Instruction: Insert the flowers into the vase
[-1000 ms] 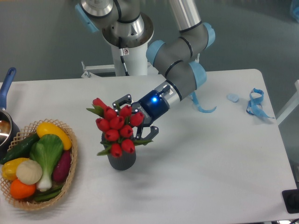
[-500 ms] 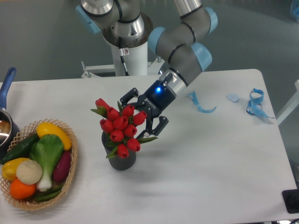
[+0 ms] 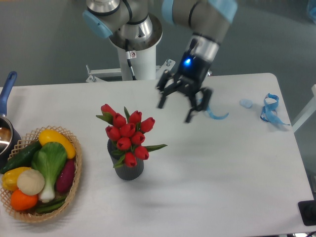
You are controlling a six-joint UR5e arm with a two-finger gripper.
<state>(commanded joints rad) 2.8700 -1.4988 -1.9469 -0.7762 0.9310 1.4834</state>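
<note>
The bunch of red tulips (image 3: 127, 134) with green leaves stands in the short dark grey vase (image 3: 129, 169) on the white table, left of centre. The flowers lean a little to the left and spread wider than the vase. My gripper (image 3: 176, 110) hangs in the air up and to the right of the flowers, well apart from them. Its black fingers (image 3: 163, 98) are spread open and hold nothing.
A wicker basket (image 3: 74, 185) of vegetables sits at the front left, with a blue-handled pot (image 3: 6, 94) at the left edge. A blue ribbon (image 3: 270, 109) and a small pale blue piece (image 3: 246, 103) lie at the back right. The robot base (image 3: 136, 44) stands behind the table.
My gripper moved away from the flowers and rose up and to the right. The tulips settled into the vase and stay there.
</note>
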